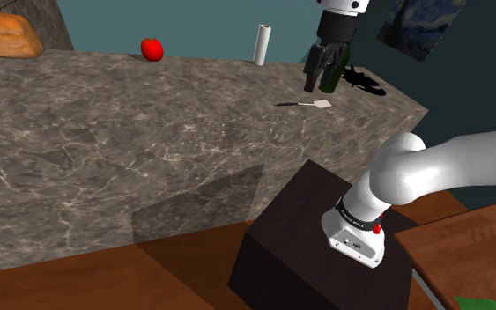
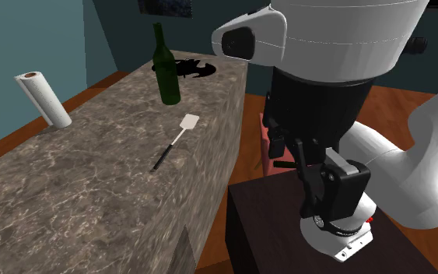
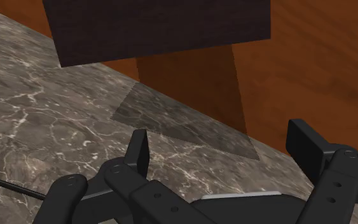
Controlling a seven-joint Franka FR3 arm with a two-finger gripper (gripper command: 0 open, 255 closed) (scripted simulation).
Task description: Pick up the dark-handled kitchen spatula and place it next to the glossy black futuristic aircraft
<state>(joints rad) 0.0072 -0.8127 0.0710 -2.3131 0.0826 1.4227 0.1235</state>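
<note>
The dark-handled spatula (image 2: 174, 142) lies flat on the marbled counter (image 2: 92, 179), its pale blade pointing toward a green bottle (image 2: 165, 66). Beyond the bottle, the glossy black aircraft (image 2: 194, 70) sits at the counter's end. My jaws hang above the counter near the spatula's handle, their 2 fingers (image 3: 138, 153) spread, holding nothing.

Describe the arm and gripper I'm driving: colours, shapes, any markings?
The arm has smooth, rounded white links with dark bands at the joints, and a small red mark near its white base flange. The gripper is all black: two blocky fingers on bars dotted with round holes.
</note>
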